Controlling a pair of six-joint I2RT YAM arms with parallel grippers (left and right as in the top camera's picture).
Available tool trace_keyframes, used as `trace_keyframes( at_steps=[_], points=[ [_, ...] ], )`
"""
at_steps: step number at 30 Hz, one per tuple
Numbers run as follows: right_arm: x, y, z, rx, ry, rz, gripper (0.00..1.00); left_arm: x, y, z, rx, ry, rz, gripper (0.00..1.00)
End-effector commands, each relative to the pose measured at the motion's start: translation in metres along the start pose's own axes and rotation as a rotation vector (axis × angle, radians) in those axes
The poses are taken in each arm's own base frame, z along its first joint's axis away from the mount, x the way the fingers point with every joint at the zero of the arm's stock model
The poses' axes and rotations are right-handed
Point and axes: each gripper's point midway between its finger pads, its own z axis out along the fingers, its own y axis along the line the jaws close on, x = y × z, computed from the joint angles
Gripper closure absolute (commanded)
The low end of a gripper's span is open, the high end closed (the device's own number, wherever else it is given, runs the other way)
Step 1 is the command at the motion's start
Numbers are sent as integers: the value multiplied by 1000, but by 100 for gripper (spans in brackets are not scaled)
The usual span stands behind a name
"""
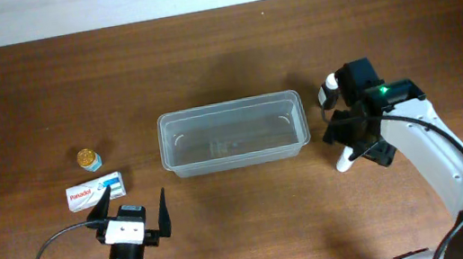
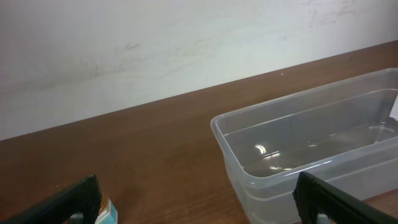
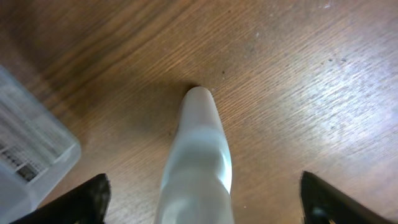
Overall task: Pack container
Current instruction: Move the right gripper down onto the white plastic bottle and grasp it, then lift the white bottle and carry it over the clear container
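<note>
Container (image 1: 232, 135) sits mid-table; left gripper (image 1: 135, 194) gapes wide, holding nothing; right gripper (image 3: 208, 196) wide apart around white bottle (image 3: 199, 143), not clasping

Test-bench setting: bare wooden table (image 1: 247, 236) against plain white wall (image 2: 124, 50).

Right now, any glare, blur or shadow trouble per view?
Overhead: even light, sharp, only soft shadows around the container. Left wrist: small glints on its floor, otherwise clear. Right wrist: white bottle too near the lens, soft; sheen on the table at right.
</note>
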Motion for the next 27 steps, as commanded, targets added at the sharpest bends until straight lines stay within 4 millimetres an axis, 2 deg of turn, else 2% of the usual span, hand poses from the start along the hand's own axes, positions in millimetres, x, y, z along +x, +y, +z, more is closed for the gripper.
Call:
trace_keyframes(
  at_steps=[1, 7, 15, 27],
  points=[
    [3, -1, 10, 16, -1, 12, 20, 1, 2, 0, -10, -1, -9, 1],
    [-3, 1, 13, 10, -36, 14, 44, 1, 2, 0, -10, -1, -9, 1],
    [-10, -5, 13, 43, -76, 14, 62, 1, 2, 0, -10, -1, -9, 1],
    [0, -12, 13, 71, -33, 6, 69, 1, 2, 0, -10, 0, -9, 1]
  ],
)
